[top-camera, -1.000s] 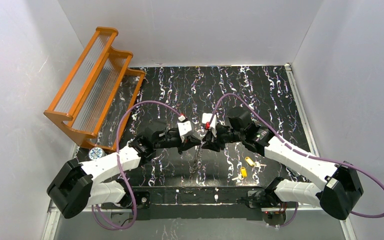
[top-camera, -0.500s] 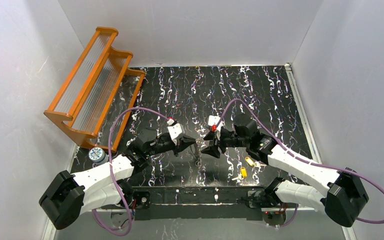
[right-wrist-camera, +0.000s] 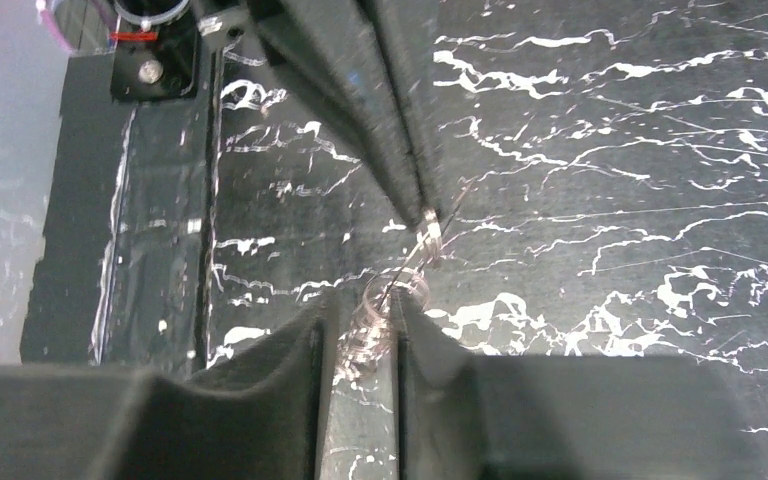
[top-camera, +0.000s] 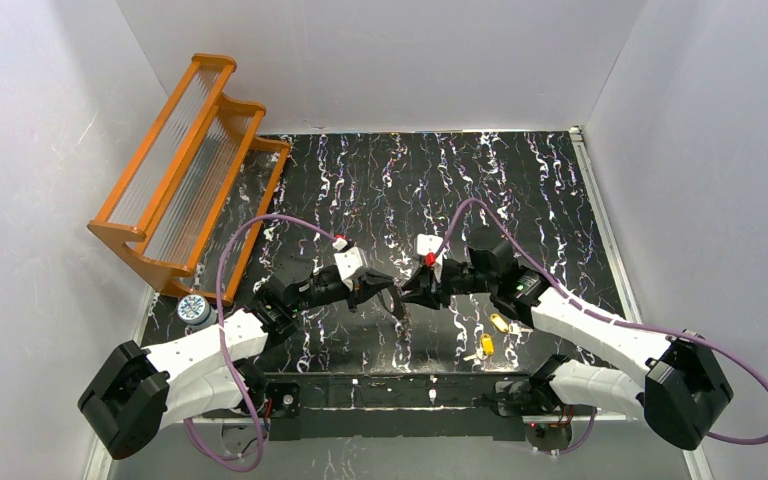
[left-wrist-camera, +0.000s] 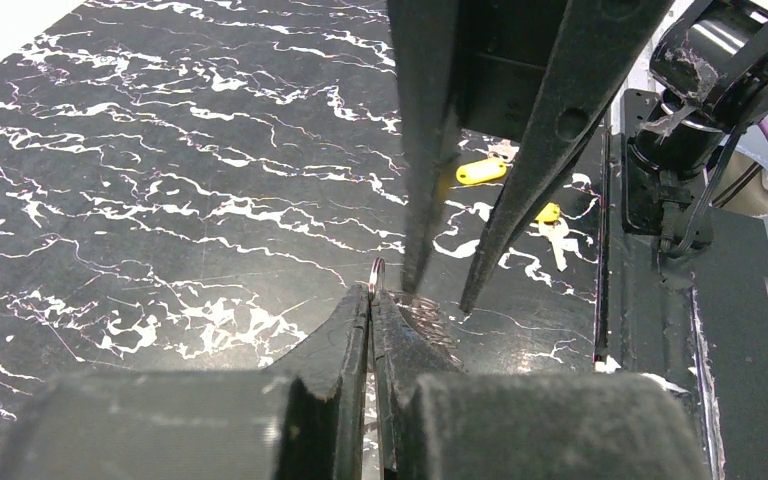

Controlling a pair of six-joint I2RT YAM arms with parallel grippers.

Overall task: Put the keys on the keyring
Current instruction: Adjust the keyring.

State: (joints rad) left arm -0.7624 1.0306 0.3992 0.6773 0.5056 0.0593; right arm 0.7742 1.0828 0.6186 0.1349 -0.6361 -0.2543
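Observation:
In the left wrist view my left gripper (left-wrist-camera: 372, 295) is shut on the keyring (left-wrist-camera: 377, 268), a thin metal loop sticking up from its tips. My right gripper (right-wrist-camera: 363, 303) faces it tip to tip, well above the table. Its jaws stand a little apart with the blurred keyring (right-wrist-camera: 392, 300) between them, and I cannot tell whether they touch it. In the top view the left gripper (top-camera: 395, 297) and right gripper (top-camera: 408, 290) meet at the table's near middle. Two keys with yellow heads (top-camera: 499, 323) (top-camera: 487, 344) lie on the table under the right arm, held by nothing.
An orange slatted rack (top-camera: 185, 175) stands at the back left. A small round blue-and-white object (top-camera: 192, 308) lies by its near corner. White walls close in the black marbled table (top-camera: 520, 190). A black bar runs along the near edge.
The grippers were together, drew apart, and the right one has come back to the left one's tips. Its jaws widened, then narrowed. The left arm shifted left and stayed shut.

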